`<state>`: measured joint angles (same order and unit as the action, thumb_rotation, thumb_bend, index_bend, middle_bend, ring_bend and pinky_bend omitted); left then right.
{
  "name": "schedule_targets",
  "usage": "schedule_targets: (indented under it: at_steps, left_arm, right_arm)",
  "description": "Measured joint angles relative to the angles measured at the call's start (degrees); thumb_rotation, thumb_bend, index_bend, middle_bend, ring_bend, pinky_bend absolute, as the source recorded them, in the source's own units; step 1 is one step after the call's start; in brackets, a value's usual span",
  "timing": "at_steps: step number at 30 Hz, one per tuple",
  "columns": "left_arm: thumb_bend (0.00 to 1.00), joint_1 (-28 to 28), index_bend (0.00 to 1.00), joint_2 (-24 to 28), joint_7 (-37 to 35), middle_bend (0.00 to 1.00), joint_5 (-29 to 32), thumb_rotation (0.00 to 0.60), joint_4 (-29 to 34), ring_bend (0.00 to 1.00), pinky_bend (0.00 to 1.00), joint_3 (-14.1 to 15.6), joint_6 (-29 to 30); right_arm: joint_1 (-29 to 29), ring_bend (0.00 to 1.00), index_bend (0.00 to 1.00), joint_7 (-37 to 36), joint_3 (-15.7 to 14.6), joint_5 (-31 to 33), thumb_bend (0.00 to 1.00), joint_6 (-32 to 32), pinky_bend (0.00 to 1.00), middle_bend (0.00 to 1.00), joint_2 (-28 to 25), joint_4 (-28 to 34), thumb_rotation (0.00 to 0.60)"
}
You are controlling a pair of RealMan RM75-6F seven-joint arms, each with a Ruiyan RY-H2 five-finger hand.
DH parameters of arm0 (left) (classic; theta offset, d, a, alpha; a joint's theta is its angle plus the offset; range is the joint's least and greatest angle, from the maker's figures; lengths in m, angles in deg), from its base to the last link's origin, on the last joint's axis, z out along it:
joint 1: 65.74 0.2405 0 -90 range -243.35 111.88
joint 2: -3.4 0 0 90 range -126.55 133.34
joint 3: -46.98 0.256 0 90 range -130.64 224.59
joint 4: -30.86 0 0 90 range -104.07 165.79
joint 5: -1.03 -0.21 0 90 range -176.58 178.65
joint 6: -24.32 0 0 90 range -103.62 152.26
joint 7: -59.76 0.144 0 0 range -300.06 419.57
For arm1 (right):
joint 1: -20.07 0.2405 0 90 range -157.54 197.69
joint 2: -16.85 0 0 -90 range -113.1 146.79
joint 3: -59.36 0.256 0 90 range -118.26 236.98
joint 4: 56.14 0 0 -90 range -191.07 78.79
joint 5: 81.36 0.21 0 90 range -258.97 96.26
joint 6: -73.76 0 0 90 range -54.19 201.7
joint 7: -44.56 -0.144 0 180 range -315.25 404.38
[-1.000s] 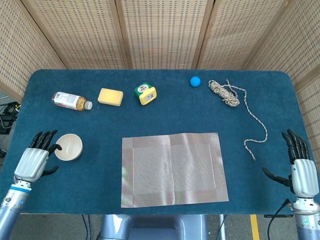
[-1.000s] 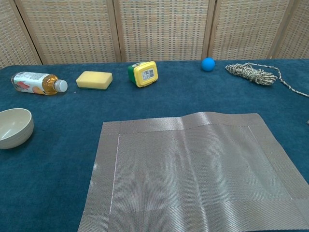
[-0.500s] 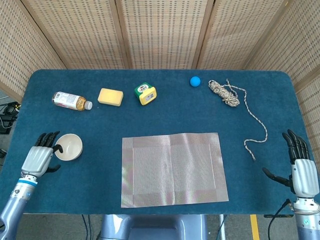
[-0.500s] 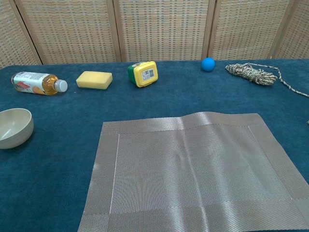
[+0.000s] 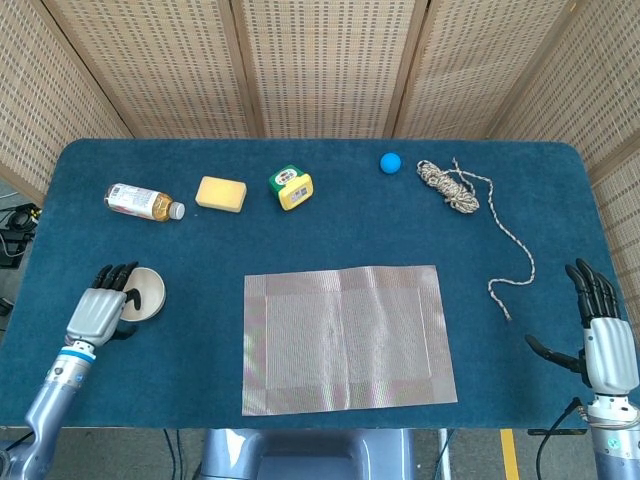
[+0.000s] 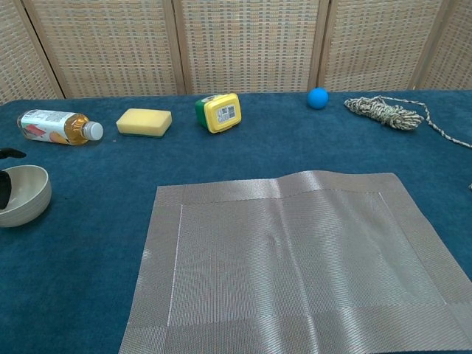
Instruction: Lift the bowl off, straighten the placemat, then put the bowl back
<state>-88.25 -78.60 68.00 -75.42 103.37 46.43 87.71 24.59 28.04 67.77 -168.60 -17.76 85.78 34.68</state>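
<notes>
A cream bowl (image 5: 148,293) (image 6: 23,195) stands on the blue table to the left of the grey woven placemat (image 5: 348,338) (image 6: 295,258), well apart from it. The mat lies flat near the front edge with a low ridge by its far edge. My left hand (image 5: 102,307) covers the bowl's left side, its fingers stretched over the rim. In the chest view one dark fingertip (image 6: 4,189) shows inside the bowl and another just beyond it. The bowl rests on the table. My right hand (image 5: 606,335) hovers open above the front right corner, holding nothing.
Along the back of the table lie a bottle (image 5: 143,201), a yellow sponge (image 5: 221,193), a yellow-green box (image 5: 291,187), a blue ball (image 5: 390,162) and a coiled rope (image 5: 450,187) whose loose end trails toward the mat's right side.
My left hand has slid right onto the bowl's left rim, and its fingertips have come into the chest view. The bowl, the mat and the right hand have stayed put.
</notes>
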Motion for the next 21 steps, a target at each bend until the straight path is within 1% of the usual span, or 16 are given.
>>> schedule_targets:
  at_steps: [6, 11, 14, 17, 21]
  left_arm:
    - [0.29, -0.32, 0.56, -1.31, 1.10, 0.00, 0.32, 0.600, -1.10, 0.00, 0.00, -0.31, -0.74]
    - [0.40, -0.34, 0.59, -1.89, 1.20, 0.00, 0.49, 0.600, -1.71, 0.00, 0.00, -0.49, -1.03]
    - [0.47, -0.33, 0.63, -2.25, 1.01, 0.00, 0.73, 0.600, -2.23, 0.00, 0.00, -0.58, -1.41]
    - [0.49, -0.26, 0.65, -2.47, 0.70, 0.00, 0.72, 0.600, -2.71, 0.00, 0.00, -0.62, -1.55]
    - [0.49, -0.20, 0.65, -2.12, 0.59, 0.00, -0.41, 0.600, -2.13, 0.00, 0.00, -0.61, -0.58]
  right_arm:
    - [-0.03, 0.00, 0.07, -0.20, -0.01, -0.11, 0.26, -0.13, 0.00, 0.00, -0.11, 0.07, 0.600]
    - [-0.03, 0.00, 0.07, -0.22, -0.04, -0.25, 0.26, -0.23, 0.00, 0.00, -0.12, 0.11, 0.600]
    - [-0.06, 0.00, 0.07, -0.28, -0.08, -0.35, 0.26, -0.34, 0.00, 0.00, -0.11, 0.13, 0.600]
    - [-0.09, 0.00, 0.07, -0.50, -0.06, -0.34, 0.26, -0.41, 0.00, 0.00, -0.16, 0.16, 0.600]
    - [-0.09, 0.00, 0.07, -0.59, -0.04, -0.32, 0.26, -0.44, 0.00, 0.00, -0.21, 0.20, 0.600]
